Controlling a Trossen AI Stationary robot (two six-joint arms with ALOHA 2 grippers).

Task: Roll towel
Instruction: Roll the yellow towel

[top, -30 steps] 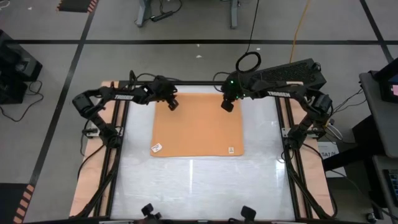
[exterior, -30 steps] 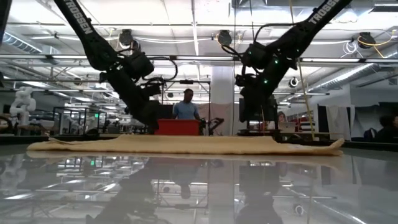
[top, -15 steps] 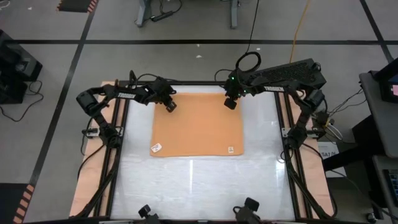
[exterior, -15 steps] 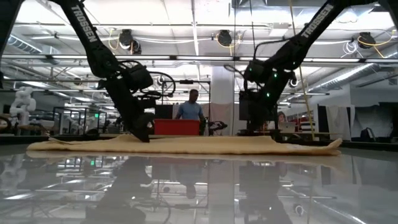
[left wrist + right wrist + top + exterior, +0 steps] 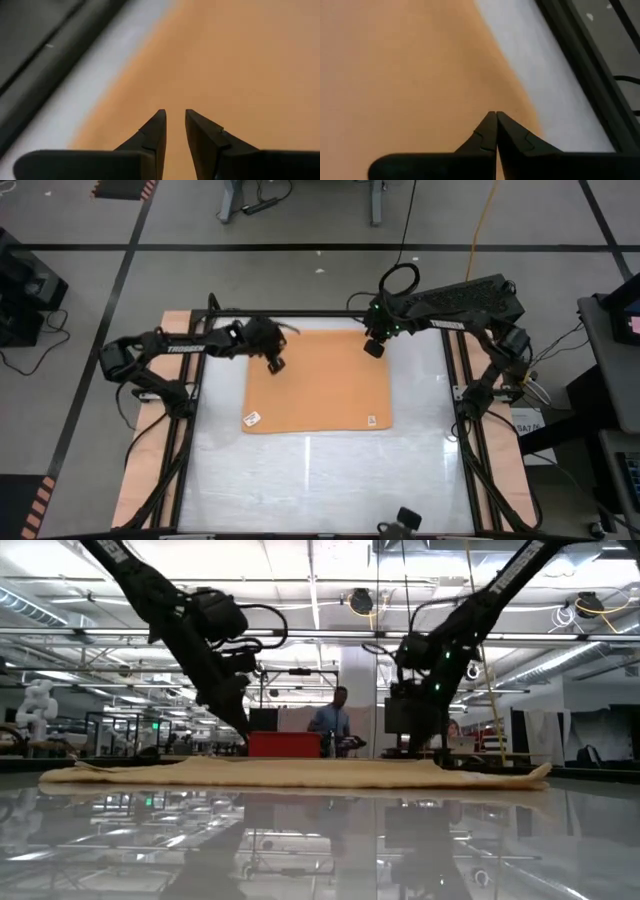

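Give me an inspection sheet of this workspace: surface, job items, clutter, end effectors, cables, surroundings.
Surface: white tabletop, glossy, bare in front of the cloth.
Job's things: towel, orange-tan, flat and unrolled; two small white tags at its near corners.
Clutter: nothing seen.
End effectors: left end effector over the towel's far-left area, fingers slightly apart, empty; right end effector at the far-right edge, shut, empty.
Cables: yellow cable and black cable behind the table.
Surroundings: person standing in the room beyond.

The white surface carries the towel, which lies flat and unrolled toward its far half, tag near the front-left corner.
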